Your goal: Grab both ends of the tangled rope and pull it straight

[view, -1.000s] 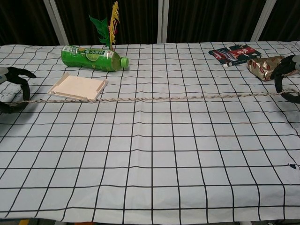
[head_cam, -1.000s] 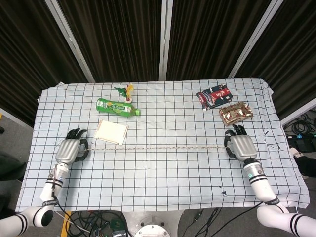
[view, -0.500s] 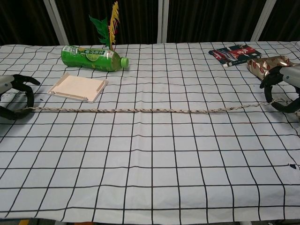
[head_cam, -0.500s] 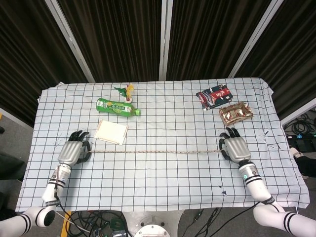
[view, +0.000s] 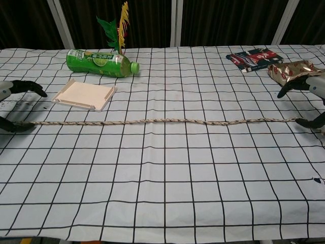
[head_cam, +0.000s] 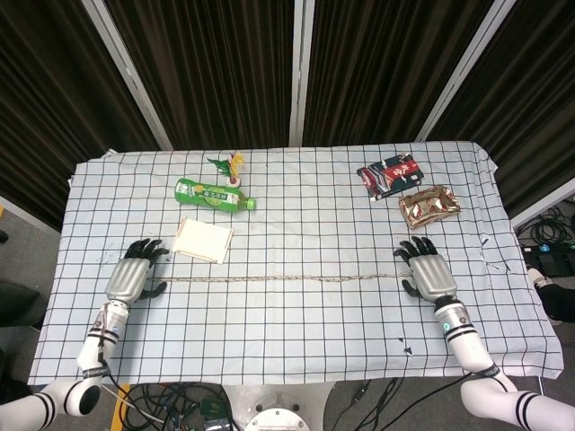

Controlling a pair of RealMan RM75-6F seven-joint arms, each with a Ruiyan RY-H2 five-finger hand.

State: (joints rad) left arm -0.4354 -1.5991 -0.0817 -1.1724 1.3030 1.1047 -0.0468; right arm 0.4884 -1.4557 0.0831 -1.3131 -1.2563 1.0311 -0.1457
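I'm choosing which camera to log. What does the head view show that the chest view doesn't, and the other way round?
Only the head view shows both forearms, the whole left hand and right hand, and the floor cables. Only the chest view shows the rope's twisted strands close up. Both show the rope lying straight, the green bottle, the flat tray and the two snack packets.

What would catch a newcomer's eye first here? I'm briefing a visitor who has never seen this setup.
The rope, laid almost straight across the checked tablecloth, with the left hand at one end and the right hand at the other. Then the green bottle lying on its side further back on the left.
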